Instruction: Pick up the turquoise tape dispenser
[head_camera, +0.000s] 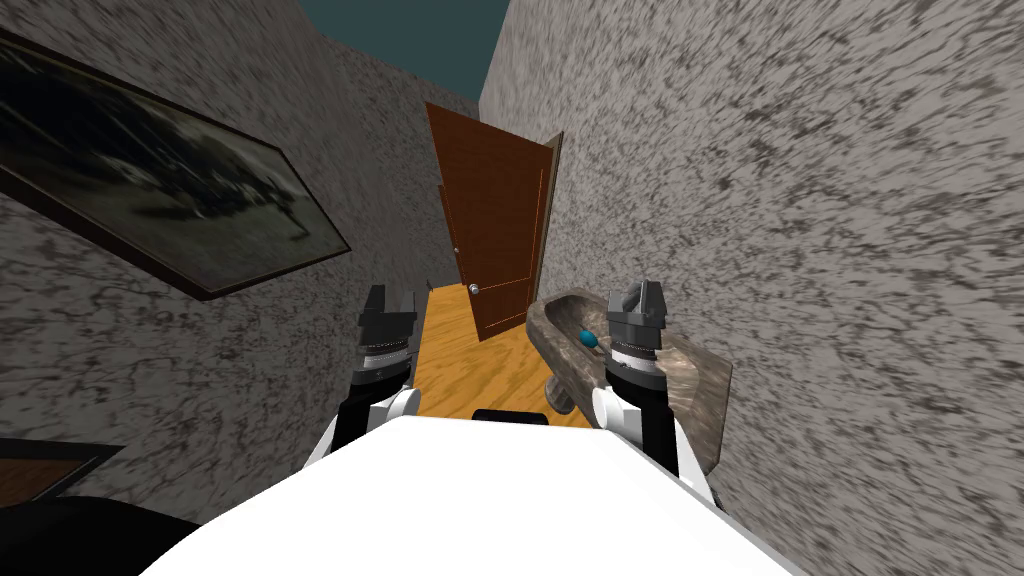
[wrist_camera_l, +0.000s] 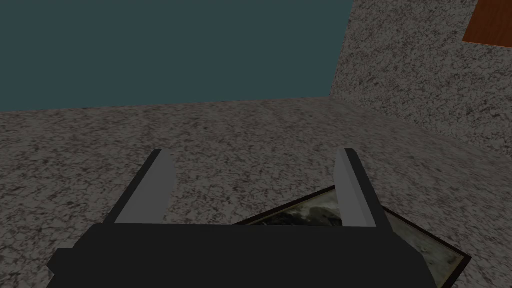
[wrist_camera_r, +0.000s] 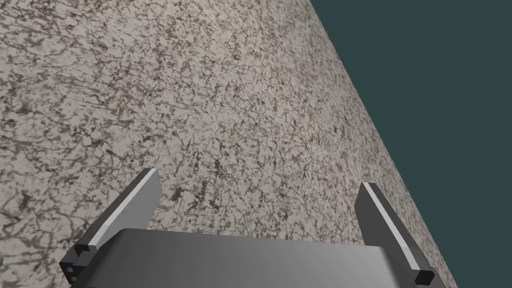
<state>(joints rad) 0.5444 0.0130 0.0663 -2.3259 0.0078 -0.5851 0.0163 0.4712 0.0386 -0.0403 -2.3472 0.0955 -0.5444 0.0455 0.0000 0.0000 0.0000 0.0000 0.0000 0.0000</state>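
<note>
The turquoise tape dispenser (head_camera: 588, 339) lies inside a mottled stone-coloured basin (head_camera: 552, 340) fixed to the right-hand wall (head_camera: 800, 250), towards the basin's far end; it shows as a small spot and its shape cannot be told. The right gripper (head_camera: 637, 290) is held raised over the basin, just right of the dispenser, with its fingers (wrist_camera_r: 145, 192) apart and pointed at the wall rather than down at the target. The left gripper (head_camera: 390, 297) is held up on the left side, well apart from the basin, its fingers (wrist_camera_l: 160, 180) likewise spread and empty. Principal risk, in my judgement: the basin's raised rim sits between the gripper and the dispenser, so a low or slanted approach could strike the rim or the basin floor before the blades close. Secondary risk: the thin blades may pinch the dispenser off-centre and push it along the curved bowl. Third: the wall is close on the right and leaves little room for the wrist to turn downward. A brown door (head_camera: 495, 230) stands ajar at the far end of the wooden floor (head_camera: 470, 370), and a dark framed picture (head_camera: 150, 190) hangs on the left wall; neither obstructs the reach.
</note>
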